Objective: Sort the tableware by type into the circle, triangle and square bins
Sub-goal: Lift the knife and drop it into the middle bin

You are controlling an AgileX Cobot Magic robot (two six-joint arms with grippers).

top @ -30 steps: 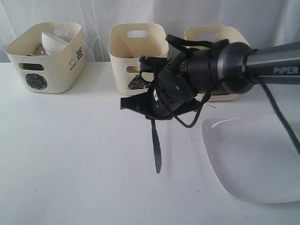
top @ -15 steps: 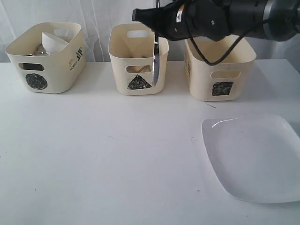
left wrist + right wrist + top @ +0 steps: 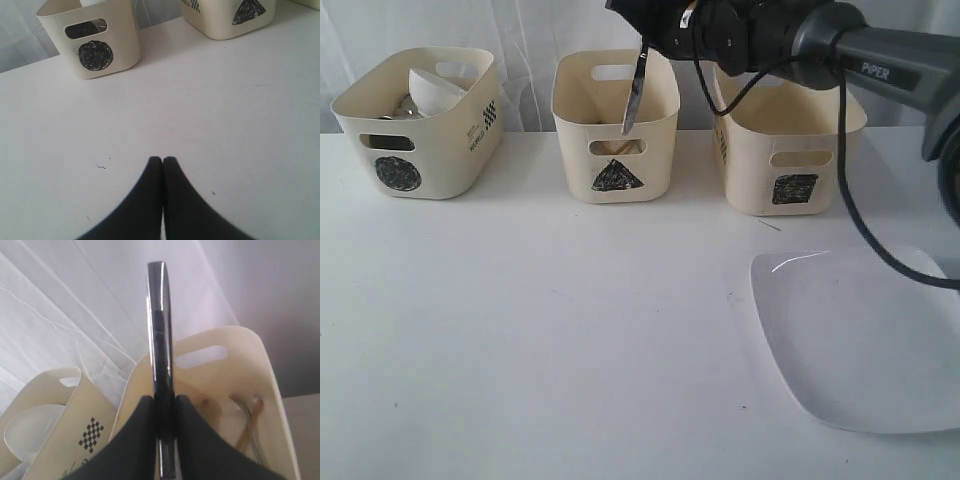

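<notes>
Steel knife (image 3: 634,90), pinched at its upper end in right hand (image 3: 646,35), hanging slightly tilted with lower end down, over the triangle tub (image 3: 575,110). Not clear whether lower end sits inside the rim. In right wrist view, right hand (image 3: 163,402) narrow, both fingers (image 3: 142,435) pressed against the knife (image 3: 159,315).

Triangle tub (image 3: 260,355): cream plastic, handle slots, black scribbled triangle on front; middle of the row at the back of the white surface (image 3: 550,330). Inside, steel cutlery (image 3: 248,407) and something wooden, type hard to tell.

Circle tub (image 3: 450,150): cream, black scribbled circle on front, left end of row, well apart from triangle tub. White bowl (image 3: 435,88) tilted inside, steel items beside it.

Square tub (image 3: 760,160): cream, black scribbled square on front, right end of row. Contents hidden.

White square plate (image 3: 865,340): flat on the surface, near right corner, in front of square tub, apart from it.

Left hand (image 3: 163,162): closed, fingertips touching, nothing between them, above bare surface, facing circle tub (image 3: 120,45) and triangle tub (image 3: 220,25).
</notes>
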